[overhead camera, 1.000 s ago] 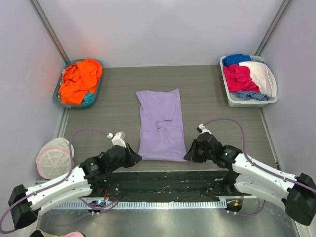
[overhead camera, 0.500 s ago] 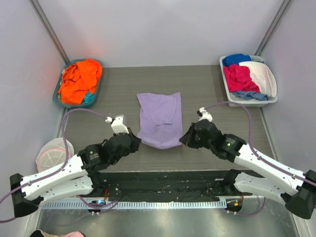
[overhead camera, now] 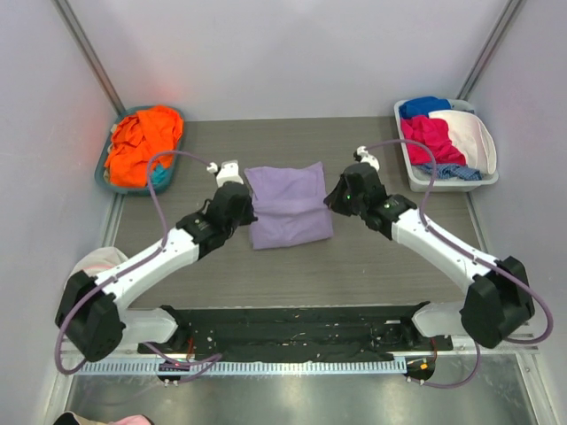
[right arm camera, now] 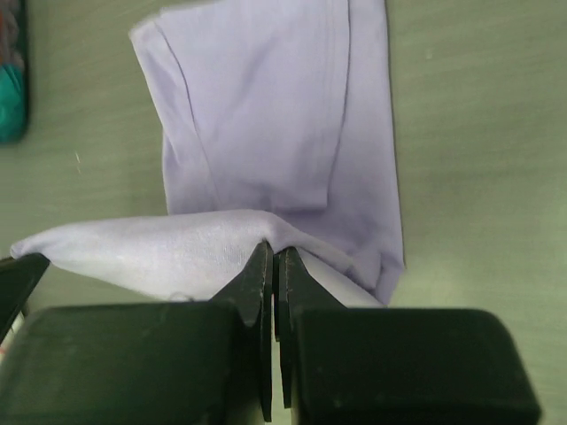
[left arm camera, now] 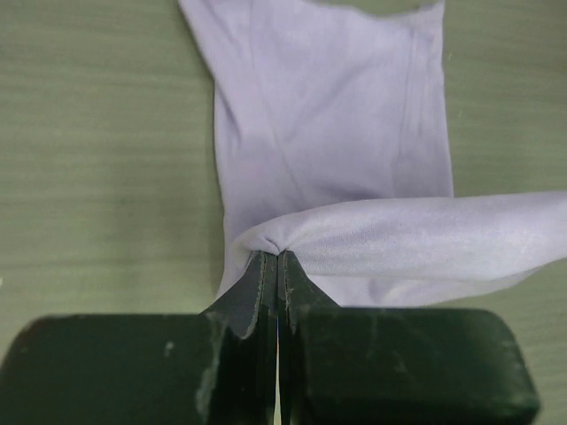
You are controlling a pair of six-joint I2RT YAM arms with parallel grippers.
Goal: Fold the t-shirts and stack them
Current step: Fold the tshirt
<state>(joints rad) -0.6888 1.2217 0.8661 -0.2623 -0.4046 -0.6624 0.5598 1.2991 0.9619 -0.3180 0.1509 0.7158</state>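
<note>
A lavender t-shirt (overhead camera: 287,205) lies mid-table, its near half held up in the air, being folded toward the far half. My left gripper (overhead camera: 245,202) is shut on the shirt's left hem corner, and the pinched cloth (left arm camera: 276,241) shows at its tips. My right gripper (overhead camera: 331,197) is shut on the right hem corner, where the lifted fold (right arm camera: 177,243) stretches leftward above the flat layer (right arm camera: 266,115). Orange and teal t-shirts (overhead camera: 142,142) fill a basket at the far left.
A grey-blue basket (overhead camera: 104,177) holds the orange pile at the far left. A white bin (overhead camera: 447,183) at the far right holds blue, pink and white clothes. A round white pouch with a pink rim (overhead camera: 87,262) sits at the left edge.
Both grippers carried the shirt's near hem away from the bases toward the far edge, to fold the long shirt in half. The arms now stretch out over the table.
</note>
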